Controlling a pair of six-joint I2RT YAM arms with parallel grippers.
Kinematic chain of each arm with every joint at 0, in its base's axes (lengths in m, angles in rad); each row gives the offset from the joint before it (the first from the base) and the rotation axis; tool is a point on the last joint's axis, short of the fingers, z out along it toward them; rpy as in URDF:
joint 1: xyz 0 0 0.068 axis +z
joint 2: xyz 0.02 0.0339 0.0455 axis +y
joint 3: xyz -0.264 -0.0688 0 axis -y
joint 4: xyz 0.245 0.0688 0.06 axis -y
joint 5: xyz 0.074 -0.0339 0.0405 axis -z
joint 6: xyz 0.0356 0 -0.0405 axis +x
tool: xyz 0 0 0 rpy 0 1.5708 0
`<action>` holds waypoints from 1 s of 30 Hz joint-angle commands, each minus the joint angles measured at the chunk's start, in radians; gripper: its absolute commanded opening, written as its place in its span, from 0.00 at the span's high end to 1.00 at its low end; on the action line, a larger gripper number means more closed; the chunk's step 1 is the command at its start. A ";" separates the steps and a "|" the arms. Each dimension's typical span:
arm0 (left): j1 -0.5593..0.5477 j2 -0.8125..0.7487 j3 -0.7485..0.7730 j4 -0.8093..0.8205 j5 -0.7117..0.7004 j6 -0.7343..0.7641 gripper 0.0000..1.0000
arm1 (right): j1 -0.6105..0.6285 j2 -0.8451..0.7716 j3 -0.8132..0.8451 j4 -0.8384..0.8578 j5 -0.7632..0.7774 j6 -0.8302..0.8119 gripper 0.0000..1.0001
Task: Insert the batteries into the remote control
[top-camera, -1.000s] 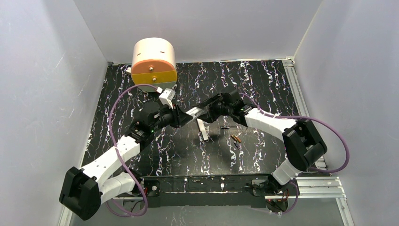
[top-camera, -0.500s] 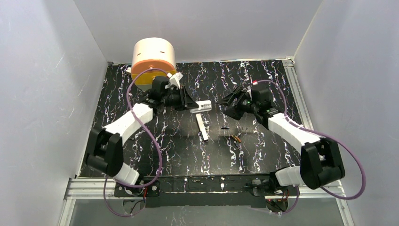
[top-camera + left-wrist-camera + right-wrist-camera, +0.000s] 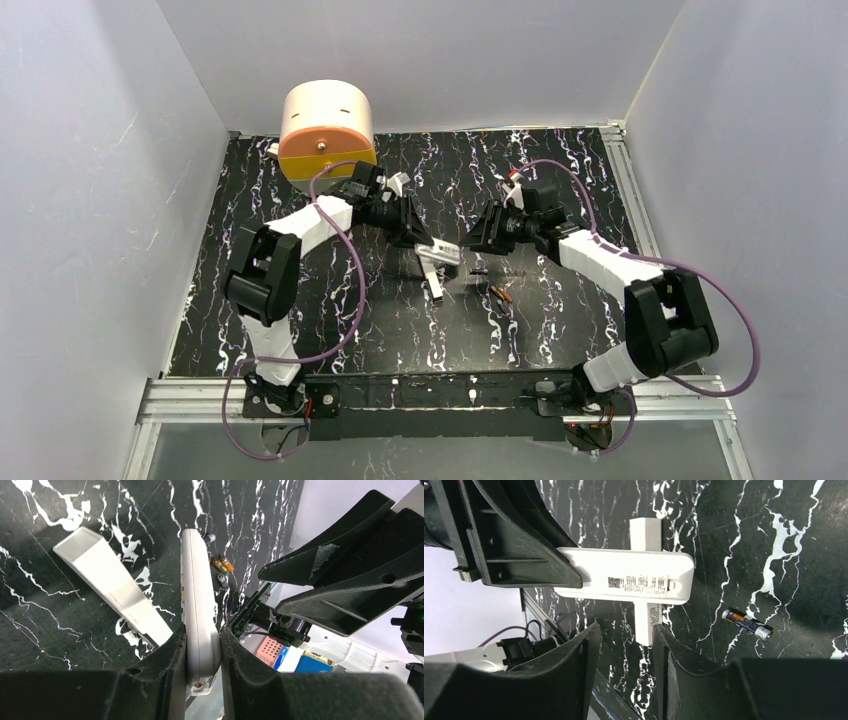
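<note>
Jaws of the left gripper point(image 3: 202, 639) clenched on the remote control point(image 3: 197, 600), pinching it edge-on by one end; from the right wrist view its labelled back faces the right arm. Jaws of the right gripper point(image 3: 626, 632) stand parted, nothing between them. Landmark is the white bar point(image 3: 432, 275) lying flat on the desk point(image 3: 330, 310): remote held in the air just above the bar's far end, right gripper also off the desk, a bit beyond the bar on the right arm's side. Batteries point(image 3: 500, 293) lie loose on the desk near the bar, right-arm side, apart from both grippers. Step looks like presenting the remote for loading; no battery picked up yet. Can't tell if the compartment is open. Next move likely calls for the right arm moving in to the remote's free end, left holding the remote steady
</note>
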 commanded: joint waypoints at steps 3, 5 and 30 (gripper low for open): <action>-0.015 0.019 0.041 -0.068 0.033 -0.005 1.00 | 0.011 0.066 0.012 0.078 -0.024 -0.024 0.49; -0.016 0.033 0.042 -0.076 0.028 0.001 1.00 | 0.019 0.080 0.009 0.086 -0.022 -0.020 0.48; -0.017 0.096 0.044 -0.165 -0.066 0.048 1.00 | 0.095 0.255 -0.043 0.284 0.036 0.099 0.39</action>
